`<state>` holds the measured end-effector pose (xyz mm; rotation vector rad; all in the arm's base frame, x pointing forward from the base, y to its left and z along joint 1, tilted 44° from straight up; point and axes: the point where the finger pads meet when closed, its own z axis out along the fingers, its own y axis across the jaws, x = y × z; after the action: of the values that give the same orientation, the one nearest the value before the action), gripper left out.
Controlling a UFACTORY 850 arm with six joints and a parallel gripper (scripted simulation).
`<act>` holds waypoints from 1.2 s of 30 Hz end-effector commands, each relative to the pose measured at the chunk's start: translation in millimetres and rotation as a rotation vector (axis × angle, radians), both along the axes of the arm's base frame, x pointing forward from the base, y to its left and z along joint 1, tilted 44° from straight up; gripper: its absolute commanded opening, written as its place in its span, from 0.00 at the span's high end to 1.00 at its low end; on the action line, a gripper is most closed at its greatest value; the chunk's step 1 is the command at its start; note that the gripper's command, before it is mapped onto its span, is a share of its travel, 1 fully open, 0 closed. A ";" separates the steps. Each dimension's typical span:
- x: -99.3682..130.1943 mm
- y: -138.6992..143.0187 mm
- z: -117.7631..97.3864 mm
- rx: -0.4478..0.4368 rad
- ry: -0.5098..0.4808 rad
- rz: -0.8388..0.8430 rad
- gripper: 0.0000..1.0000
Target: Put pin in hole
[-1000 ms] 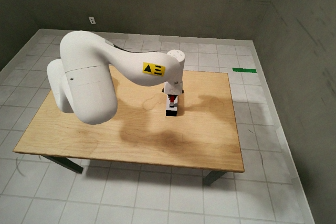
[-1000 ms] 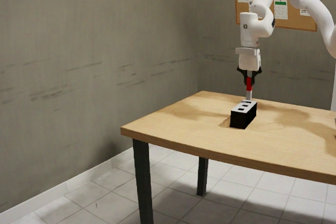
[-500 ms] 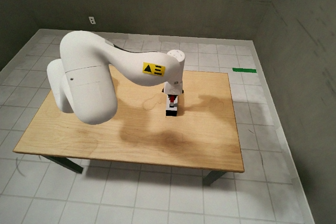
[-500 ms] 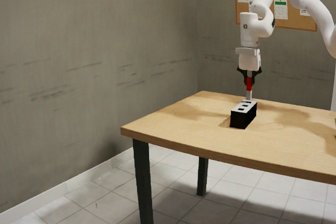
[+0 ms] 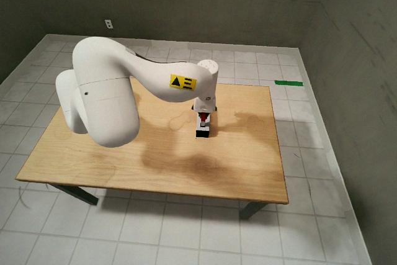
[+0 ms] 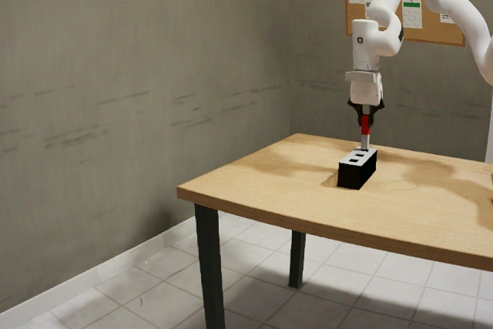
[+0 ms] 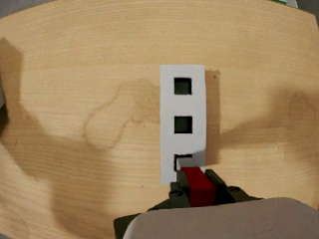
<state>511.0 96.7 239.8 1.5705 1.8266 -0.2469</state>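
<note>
Top view: your end effector (image 5: 203, 115) (image 6: 365, 121) (image 7: 193, 182) is above the block (image 5: 202, 133) (image 6: 349, 176) (image 7: 197, 107), which stands on the tabletop (image 5: 237, 172) (image 6: 278, 198) (image 7: 120, 60).

Exterior: you have the pin (image 5: 203, 117) (image 6: 365, 130) (image 7: 199, 188) pinched, upright, red above pale, over the far-end hole. Your next move probably runs straight down its long axis.

Wrist: pale tip at the nearest hole; can't tell if it's entered. Depths unreadable.

From above, we see 1 white arm (image 5: 107, 95) reaching over a wooden table (image 5: 237, 172), its gripper (image 5: 203, 115) closed on a red-and-pale pin (image 5: 203, 117) above a block (image 5: 202, 133) with black sides. Beyond, we find 1 green strip (image 5: 288, 83) on the tiled floor (image 5: 154, 236).
</note>
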 end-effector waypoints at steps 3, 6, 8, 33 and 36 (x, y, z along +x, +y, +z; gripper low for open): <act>0.3 0.5 0.5 0.001 -0.001 0.001 1.00; 0.3 0.5 0.5 0.001 -0.001 0.001 1.00; 0.3 0.5 0.5 0.001 -0.001 0.001 1.00; 1.9 -1.6 -2.5 0.001 -0.001 0.001 1.00; 1.9 -1.6 -2.5 0.001 -0.001 0.001 1.00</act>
<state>512.6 94.6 236.8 1.5705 1.8266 -0.2468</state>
